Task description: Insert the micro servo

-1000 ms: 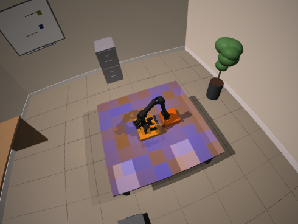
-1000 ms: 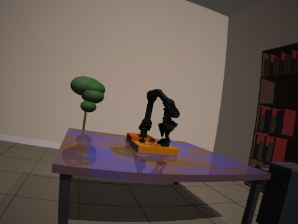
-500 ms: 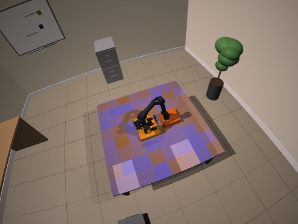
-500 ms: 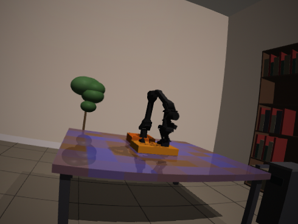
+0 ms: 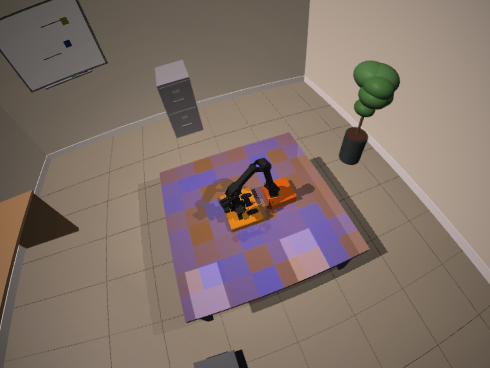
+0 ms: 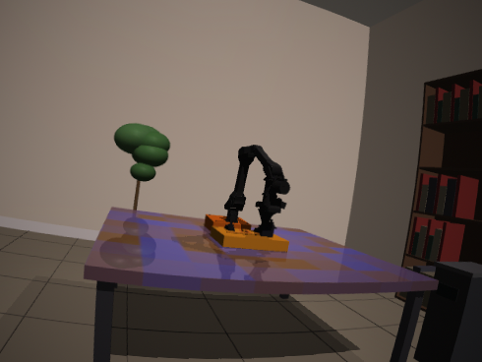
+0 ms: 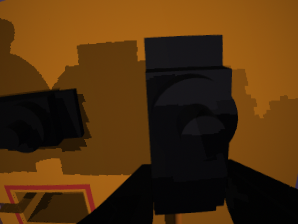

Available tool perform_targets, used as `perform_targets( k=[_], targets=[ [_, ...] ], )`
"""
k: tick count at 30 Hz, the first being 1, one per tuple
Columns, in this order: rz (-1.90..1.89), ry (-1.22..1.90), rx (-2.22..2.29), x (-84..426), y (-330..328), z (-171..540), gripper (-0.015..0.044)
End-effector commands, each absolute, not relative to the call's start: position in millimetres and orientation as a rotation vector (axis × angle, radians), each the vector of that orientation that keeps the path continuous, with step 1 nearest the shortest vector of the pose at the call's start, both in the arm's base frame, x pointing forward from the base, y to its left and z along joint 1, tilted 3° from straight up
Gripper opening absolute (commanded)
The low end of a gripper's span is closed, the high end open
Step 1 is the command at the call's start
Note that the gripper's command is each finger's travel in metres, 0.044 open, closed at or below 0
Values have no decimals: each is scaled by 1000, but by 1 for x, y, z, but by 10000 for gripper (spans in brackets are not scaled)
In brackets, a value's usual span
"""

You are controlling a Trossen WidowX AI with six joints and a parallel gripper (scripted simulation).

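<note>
The end effector [image 5: 240, 212] [image 6: 266, 230] [image 7: 186, 171] is clamped on the servo [image 7: 190, 120], its two fingers set against opposite sides of the dark body near the bottom of the wrist view. The servo is between the fingertips, over the deck [image 5: 244, 223] [image 6: 256, 242] [image 7: 112, 20], with its round top and shaft facing the wrist camera; whether its underside touches the deck, I cannot tell. A narrow strip, likely the cable [image 7: 171, 219], shows just past the servo's end, between the fingers. To the left of the end effector in the wrist view, the pocket [image 7: 57, 207] lies near the left finger, framed by a red outline [image 7: 50, 187], and the servo is outside it. Above that pocket, beside the held servo and apart from it, sits a second dark servo [image 7: 37, 120], cut off by the view's edge. Over the end effector the black arm [image 5: 245, 177] [image 6: 241, 177] arches up and back down to its foot near an orange-red block [image 5: 286, 194] [image 6: 213, 219], which stands beside the deck. Under all of this is the patchwork tabletop [image 5: 260, 255] [image 6: 187, 266], in purple, blue and orange-brown.
</note>
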State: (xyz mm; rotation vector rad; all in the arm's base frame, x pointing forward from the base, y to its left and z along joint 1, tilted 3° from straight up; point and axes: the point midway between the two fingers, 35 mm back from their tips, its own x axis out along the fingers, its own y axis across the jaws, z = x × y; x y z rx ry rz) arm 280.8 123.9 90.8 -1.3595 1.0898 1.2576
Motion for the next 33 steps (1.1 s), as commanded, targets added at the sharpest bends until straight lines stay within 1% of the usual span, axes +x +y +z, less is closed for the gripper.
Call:
perform_targets(
  k=[1, 5, 16, 29, 33],
  targets=[
    [1259, 1077, -1360, 281, 125, 103, 0],
    [1259, 1077, -1360, 275, 123, 117, 0],
    [1259, 1077, -1360, 274, 126, 117, 0],
    [1256, 1081, -1365, 285, 69, 118, 0],
    [1244, 1090, -1352, 286, 66, 118, 0]
  ],
)
